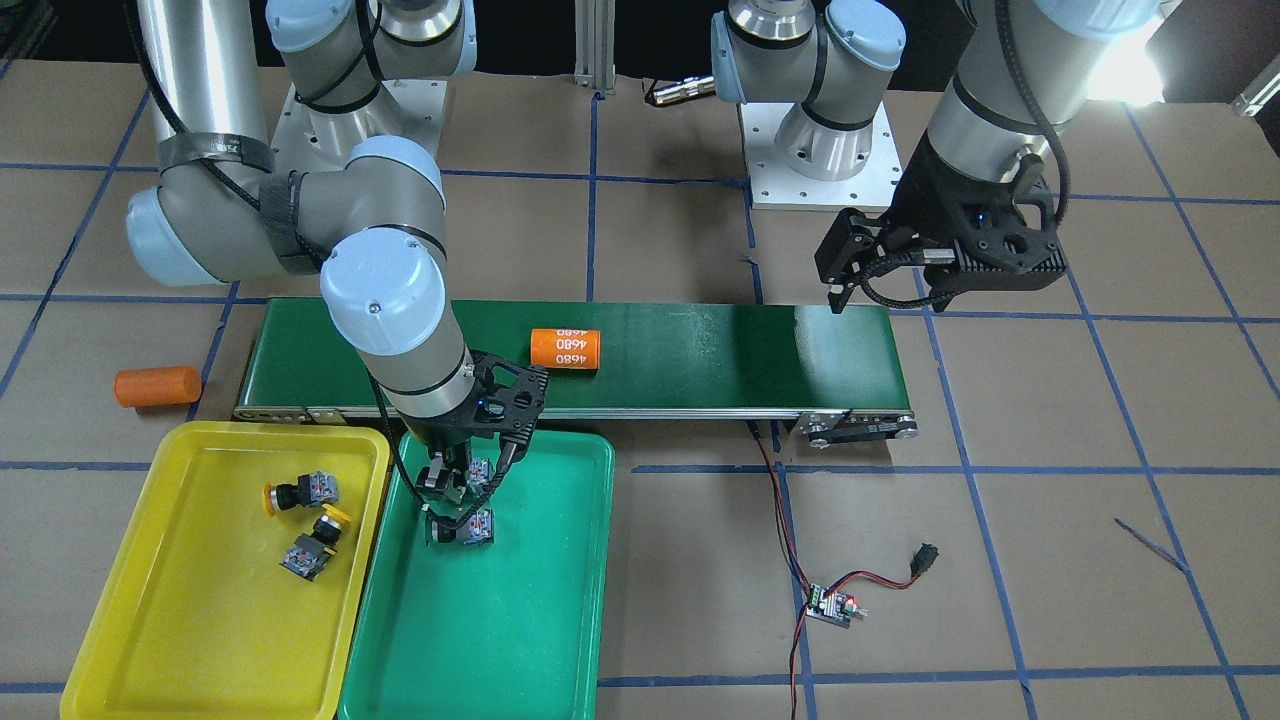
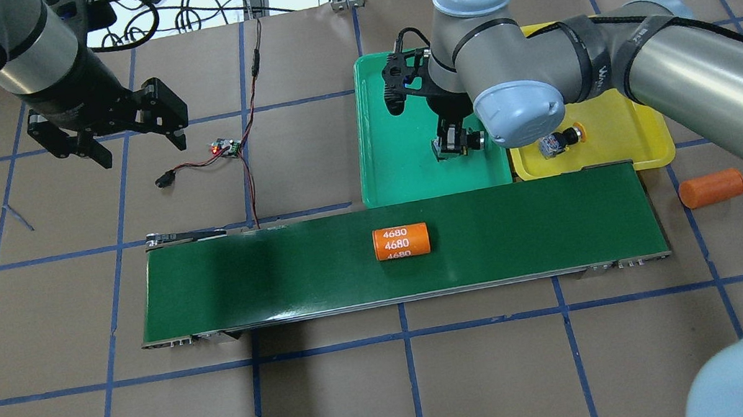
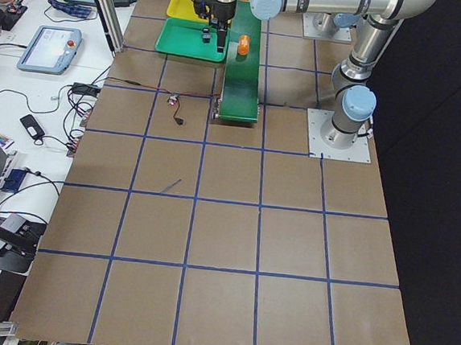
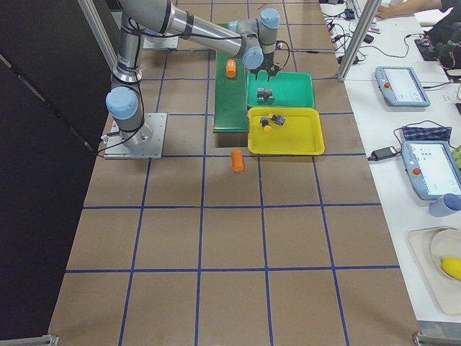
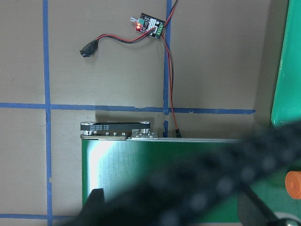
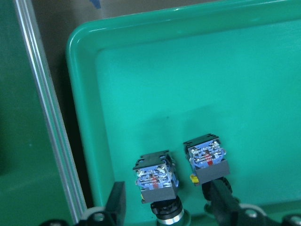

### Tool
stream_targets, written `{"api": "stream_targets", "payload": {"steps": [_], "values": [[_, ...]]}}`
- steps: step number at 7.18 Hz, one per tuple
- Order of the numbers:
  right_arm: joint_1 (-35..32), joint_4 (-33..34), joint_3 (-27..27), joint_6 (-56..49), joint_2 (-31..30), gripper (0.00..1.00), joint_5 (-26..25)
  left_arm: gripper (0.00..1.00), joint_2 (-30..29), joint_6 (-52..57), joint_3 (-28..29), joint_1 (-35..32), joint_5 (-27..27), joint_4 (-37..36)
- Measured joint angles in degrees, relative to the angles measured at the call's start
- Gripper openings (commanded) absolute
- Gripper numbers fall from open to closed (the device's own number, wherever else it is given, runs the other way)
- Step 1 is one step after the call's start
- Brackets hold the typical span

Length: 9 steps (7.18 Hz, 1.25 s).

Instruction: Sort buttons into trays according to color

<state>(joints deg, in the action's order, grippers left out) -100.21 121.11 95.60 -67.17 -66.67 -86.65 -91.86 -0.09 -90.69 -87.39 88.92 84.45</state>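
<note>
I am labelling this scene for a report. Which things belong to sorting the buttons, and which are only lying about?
For the job: yellow tray, two yellow buttons in it; green tray, two buttons in it below the right gripper.

Just lying about: orange cylinder on the conveyor belt; another orange cylinder on the table; circuit board with red-black wires.

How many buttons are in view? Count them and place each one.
4. Two yellow-capped buttons lie in the yellow tray: one near the belt, one further from it. Two more buttons sit side by side in the green tray, under the right hand. None seems hidden.
</note>
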Motion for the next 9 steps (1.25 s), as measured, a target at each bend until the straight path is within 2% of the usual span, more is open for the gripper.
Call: {"api": "stream_targets", "payload": {"steps": [2, 6, 9], "values": [[0.1, -2.8, -0.8, -0.1, -1.2, 1.00, 0.0, 1.00, -0.1, 0.0, 1.3, 0.1, 0.2, 0.7], [0.9, -15.8, -2.1, 2.0, -13.5, 1.00, 0.3, 1.00, -0.3, 0.0, 1.7, 0.2, 0.1, 1.0], [3.1, -26.3, -2.6, 15.2, -24.7, 1.00, -0.5, 1.00, -0.3, 0.0, 1.7, 0.2, 0.1, 1.0]]}}
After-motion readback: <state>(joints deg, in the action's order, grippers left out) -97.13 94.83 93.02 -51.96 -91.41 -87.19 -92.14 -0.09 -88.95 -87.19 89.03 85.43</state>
